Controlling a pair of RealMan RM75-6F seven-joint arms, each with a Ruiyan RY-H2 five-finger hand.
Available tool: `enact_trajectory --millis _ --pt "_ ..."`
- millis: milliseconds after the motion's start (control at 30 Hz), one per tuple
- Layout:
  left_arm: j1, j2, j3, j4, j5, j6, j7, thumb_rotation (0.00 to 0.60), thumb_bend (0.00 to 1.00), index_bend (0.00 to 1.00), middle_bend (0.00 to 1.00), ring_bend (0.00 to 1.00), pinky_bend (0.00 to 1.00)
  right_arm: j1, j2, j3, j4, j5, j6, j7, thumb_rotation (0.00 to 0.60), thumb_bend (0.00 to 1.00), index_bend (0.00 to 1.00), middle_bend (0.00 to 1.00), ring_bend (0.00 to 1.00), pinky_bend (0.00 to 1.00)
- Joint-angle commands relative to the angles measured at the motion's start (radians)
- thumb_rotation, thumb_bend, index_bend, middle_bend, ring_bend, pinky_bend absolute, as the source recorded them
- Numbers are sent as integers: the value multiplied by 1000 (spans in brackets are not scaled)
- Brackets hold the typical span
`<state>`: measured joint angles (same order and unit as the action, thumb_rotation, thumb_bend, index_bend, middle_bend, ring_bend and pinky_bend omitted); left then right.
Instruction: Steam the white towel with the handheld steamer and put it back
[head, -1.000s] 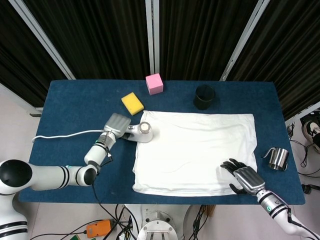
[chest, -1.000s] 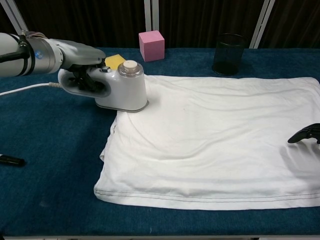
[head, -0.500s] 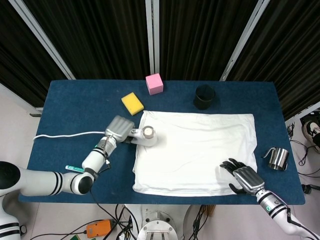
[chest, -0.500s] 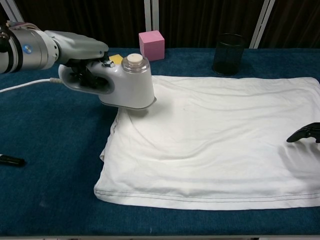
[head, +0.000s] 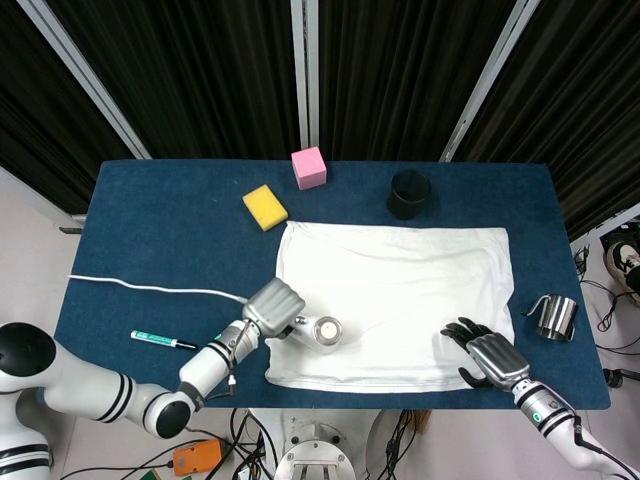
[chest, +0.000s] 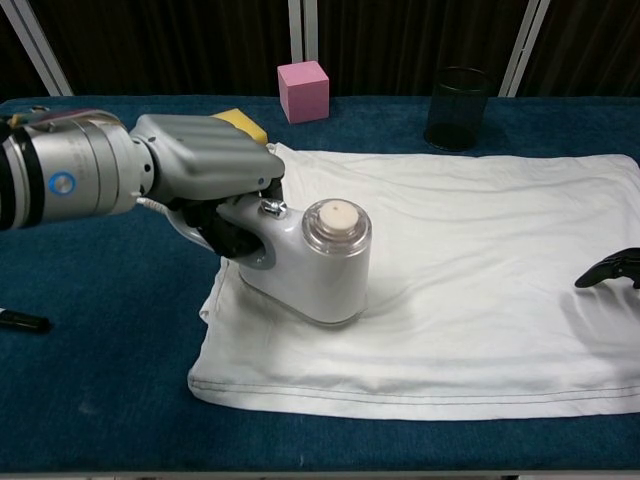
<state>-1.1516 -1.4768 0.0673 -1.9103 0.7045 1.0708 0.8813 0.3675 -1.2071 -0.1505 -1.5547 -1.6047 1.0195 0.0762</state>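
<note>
The white towel lies spread flat on the blue table. My left hand grips the handle of the white handheld steamer, which stands over the towel's near left part. A white cord trails from it to the left. My right hand rests on the towel's near right corner, fingers spread; in the chest view only its dark fingertips show at the right edge.
A pink block, a yellow sponge and a black cup stand along the far side. A metal cup sits right of the towel. A green-tipped pen lies near the front left.
My left hand has carried the steamer from the towel's far left corner toward me, down to its near left part. The cord followed. The right hand has stayed still.
</note>
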Motion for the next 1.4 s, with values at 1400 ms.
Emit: enact_trajectory --millis 1400 --pt "108 5 -168 385 -206 -76 -168 0 759 699 830 682 654 -15 15 7 -6 1 39 8 600 601 207 187 108 232"
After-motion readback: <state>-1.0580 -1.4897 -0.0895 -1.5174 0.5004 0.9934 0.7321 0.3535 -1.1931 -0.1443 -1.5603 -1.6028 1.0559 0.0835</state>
